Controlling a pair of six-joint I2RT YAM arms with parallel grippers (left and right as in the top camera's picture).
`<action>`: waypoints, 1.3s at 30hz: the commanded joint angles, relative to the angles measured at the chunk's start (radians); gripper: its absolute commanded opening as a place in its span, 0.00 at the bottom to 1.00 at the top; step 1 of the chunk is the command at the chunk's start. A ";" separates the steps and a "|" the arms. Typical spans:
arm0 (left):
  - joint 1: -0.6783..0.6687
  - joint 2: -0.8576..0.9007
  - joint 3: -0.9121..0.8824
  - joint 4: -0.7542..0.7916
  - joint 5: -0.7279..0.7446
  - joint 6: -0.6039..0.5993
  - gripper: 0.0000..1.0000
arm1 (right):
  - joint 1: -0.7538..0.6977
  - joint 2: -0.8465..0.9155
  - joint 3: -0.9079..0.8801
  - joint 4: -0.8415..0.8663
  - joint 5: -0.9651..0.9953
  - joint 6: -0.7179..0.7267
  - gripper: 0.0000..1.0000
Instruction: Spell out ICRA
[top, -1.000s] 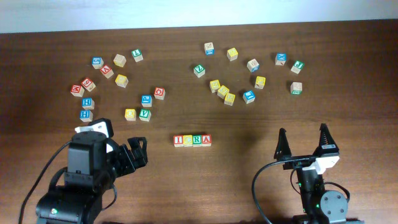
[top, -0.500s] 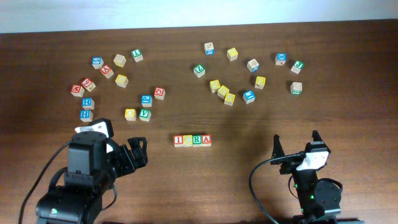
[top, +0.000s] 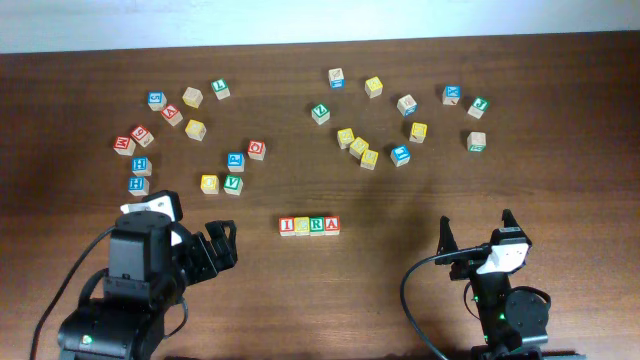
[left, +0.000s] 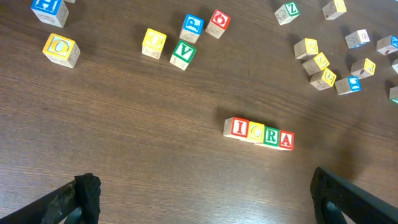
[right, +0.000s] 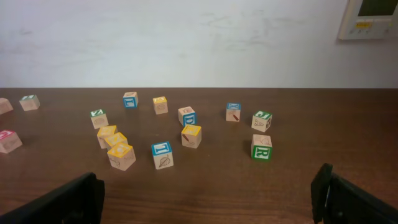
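Four small wooden letter cubes stand touching in a straight row near the table's front middle. They are a red I (top: 288, 226) (left: 240, 127), a yellow C (top: 302, 226) (left: 255, 131), a green R (top: 317, 226) (left: 271, 135) and a red A (top: 332, 225) (left: 286, 140). My left gripper (top: 222, 245) (left: 204, 193) is open to the left of the row, well apart from it, with nothing between its fingers. My right gripper (top: 476, 222) (right: 207, 186) is open at the front right, also empty and far from the row.
Loose letter cubes lie in two groups at the back left and back right. A green V cube (top: 232, 184) (left: 183, 53) and a yellow round-letter cube (top: 256, 149) are nearest the left arm. Another green R cube (top: 477, 141) (right: 262, 147) sits far right.
The right gripper has come down a little, still open, and has stood still for the last half second. The left arm and the cubes have not moved.
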 joint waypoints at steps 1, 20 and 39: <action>0.003 -0.002 -0.006 -0.002 -0.011 -0.009 0.99 | 0.005 -0.009 -0.005 -0.010 0.011 -0.008 0.98; 0.004 -0.002 -0.006 -0.002 -0.011 -0.009 0.99 | 0.006 -0.009 -0.005 -0.011 0.007 -0.011 0.98; 0.003 -0.002 -0.006 -0.002 -0.011 -0.009 0.99 | 0.005 -0.009 -0.005 -0.008 0.005 -0.019 0.98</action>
